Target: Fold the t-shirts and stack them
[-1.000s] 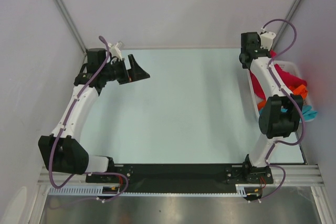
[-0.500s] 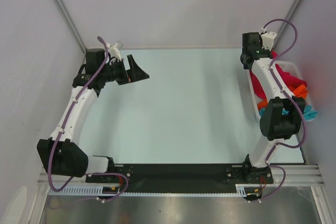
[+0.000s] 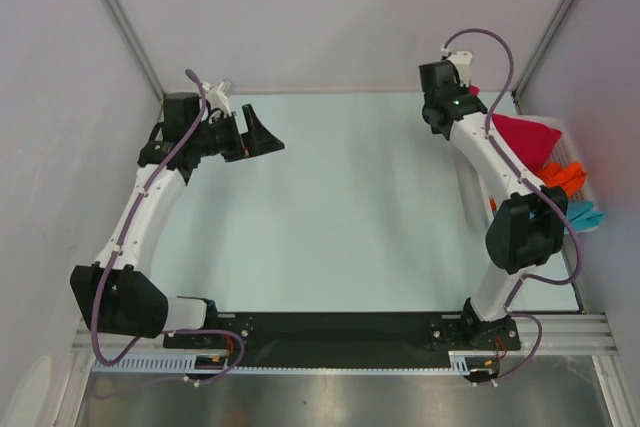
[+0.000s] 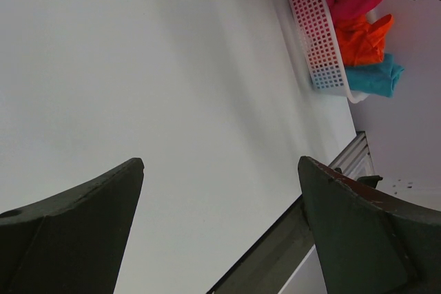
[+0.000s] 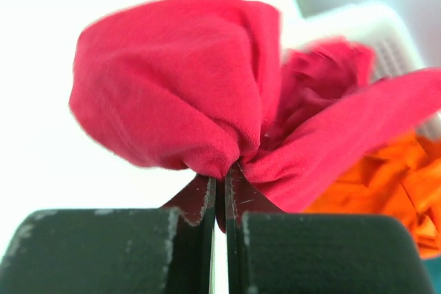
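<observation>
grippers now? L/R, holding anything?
Left gripper: open, holding nothing.
Right gripper: closed, pinching a bunch of the crimson t-shirt.

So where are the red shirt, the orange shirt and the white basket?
red shirt [image 5: 165,80]: right wrist view, on the big bunched fold at the left.
orange shirt [image 4: 365,39]: left wrist view, middle of the crumpled cloth.
white basket [image 4: 317,32]: left wrist view, on its latticed side wall.
</observation>
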### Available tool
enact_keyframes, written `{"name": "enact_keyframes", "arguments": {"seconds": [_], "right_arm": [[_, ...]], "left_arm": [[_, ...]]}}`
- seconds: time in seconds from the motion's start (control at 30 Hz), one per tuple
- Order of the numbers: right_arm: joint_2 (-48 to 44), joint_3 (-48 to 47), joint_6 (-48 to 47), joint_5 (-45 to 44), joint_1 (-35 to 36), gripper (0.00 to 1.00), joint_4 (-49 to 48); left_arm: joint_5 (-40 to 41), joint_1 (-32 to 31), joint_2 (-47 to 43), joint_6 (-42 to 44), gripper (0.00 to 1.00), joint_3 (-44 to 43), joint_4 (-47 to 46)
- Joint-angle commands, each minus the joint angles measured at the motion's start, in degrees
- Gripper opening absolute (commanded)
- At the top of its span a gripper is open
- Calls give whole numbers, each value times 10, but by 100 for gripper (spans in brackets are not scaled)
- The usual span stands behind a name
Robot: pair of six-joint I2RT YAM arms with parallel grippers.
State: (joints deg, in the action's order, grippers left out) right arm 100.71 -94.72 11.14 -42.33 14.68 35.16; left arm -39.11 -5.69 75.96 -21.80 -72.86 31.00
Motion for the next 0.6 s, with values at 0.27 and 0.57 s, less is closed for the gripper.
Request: {"name": "enact_keyframes", "arguments": {"seconds": [0.27,0.57], "right_arm": [[-52,-154,-110,160,205,0,13],[-35,-193,-82,201,291,0,22]], "left_arm": [[-3,2,-10,11,100,-7,-6],[4,2,-37,19,100,12,0]]}}
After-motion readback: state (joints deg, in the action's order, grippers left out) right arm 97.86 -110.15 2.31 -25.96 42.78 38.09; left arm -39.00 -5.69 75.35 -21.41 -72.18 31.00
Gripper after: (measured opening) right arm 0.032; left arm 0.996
